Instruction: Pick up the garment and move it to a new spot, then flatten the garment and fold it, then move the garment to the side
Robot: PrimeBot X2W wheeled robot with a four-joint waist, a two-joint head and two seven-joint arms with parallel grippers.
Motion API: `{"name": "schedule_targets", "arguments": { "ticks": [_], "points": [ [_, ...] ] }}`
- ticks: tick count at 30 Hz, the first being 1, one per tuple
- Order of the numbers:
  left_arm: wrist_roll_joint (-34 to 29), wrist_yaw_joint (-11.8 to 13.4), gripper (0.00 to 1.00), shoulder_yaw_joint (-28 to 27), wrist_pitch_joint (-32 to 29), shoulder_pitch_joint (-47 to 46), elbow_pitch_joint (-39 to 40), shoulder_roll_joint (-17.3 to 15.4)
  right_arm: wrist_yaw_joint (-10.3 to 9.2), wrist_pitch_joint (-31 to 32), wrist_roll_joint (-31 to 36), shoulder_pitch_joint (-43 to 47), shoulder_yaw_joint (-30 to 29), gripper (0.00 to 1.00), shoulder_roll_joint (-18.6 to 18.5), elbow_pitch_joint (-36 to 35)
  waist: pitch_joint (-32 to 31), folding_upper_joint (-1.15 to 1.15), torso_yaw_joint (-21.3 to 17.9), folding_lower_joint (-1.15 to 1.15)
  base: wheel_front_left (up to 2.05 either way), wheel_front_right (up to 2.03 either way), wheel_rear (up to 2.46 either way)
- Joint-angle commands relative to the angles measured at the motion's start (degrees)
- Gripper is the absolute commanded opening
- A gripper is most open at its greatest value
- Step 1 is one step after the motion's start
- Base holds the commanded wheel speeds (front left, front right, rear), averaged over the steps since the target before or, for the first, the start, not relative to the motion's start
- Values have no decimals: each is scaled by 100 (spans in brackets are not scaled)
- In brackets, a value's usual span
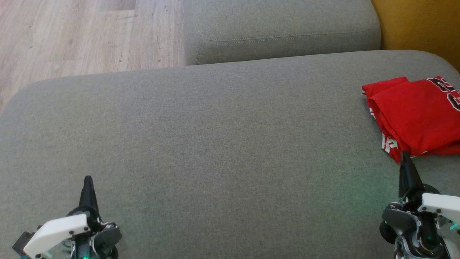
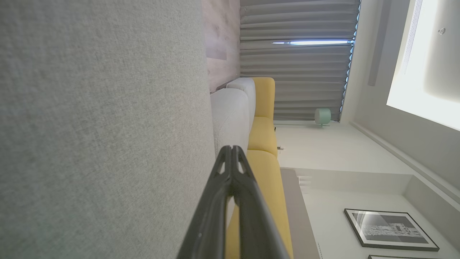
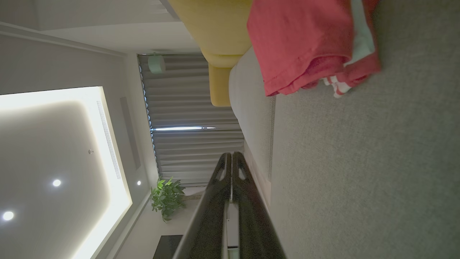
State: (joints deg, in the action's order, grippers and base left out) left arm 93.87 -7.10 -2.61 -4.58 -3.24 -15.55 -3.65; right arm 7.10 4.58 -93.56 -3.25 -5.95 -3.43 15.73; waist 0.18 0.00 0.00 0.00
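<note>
**Red shirt sits at the side, both grippers shut and empty**

The garment (image 1: 413,115) is a red shirt with white stripes and dark letters. It looks folded. It lies on the far right side of the big gray seat (image 1: 215,144), and part of it goes off the edge of the head view. It seems to be at the side already, so the job looks almost done.

A few things could go wrong from here. The right gripper (image 1: 405,162) is very near the closest corner of the shirt. A little striped bit pokes out of the fold at that corner. If the gripper slides forward, it could catch that bit and pull the fold open. A push could also bunch the shirt up, or shove it toward the end of the seat. And if the robot wants to grab the shirt again, it must open its fingers first, or they will only poke it.

The right gripper's two dark fingers (image 3: 251,216) are pressed tight together and hold nothing. In the right wrist view, some bare gray seat shows between the tips and the shirt, so they do not seem to touch it.

The left gripper (image 1: 88,187) is far from the shirt, at the other side of the seat. Its fingers (image 2: 212,208) are shut tight too, and it holds nothing.
</note>
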Motion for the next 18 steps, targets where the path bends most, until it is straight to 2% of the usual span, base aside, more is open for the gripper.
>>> {"name": "schedule_targets", "arguments": {
  "ticks": [1,18],
  "points": [
    [-26,-38,0,-217,-52,-279,159,-48,39,60,4,-278,106,0,-62,-180,0,0,0,0,0,0,0],
    [-54,-38,0,-251,-79,-282,157,-24,39,86,31,-281,73,0,-40,-178,0,0,0,0,0,0,0]
  ]
}}
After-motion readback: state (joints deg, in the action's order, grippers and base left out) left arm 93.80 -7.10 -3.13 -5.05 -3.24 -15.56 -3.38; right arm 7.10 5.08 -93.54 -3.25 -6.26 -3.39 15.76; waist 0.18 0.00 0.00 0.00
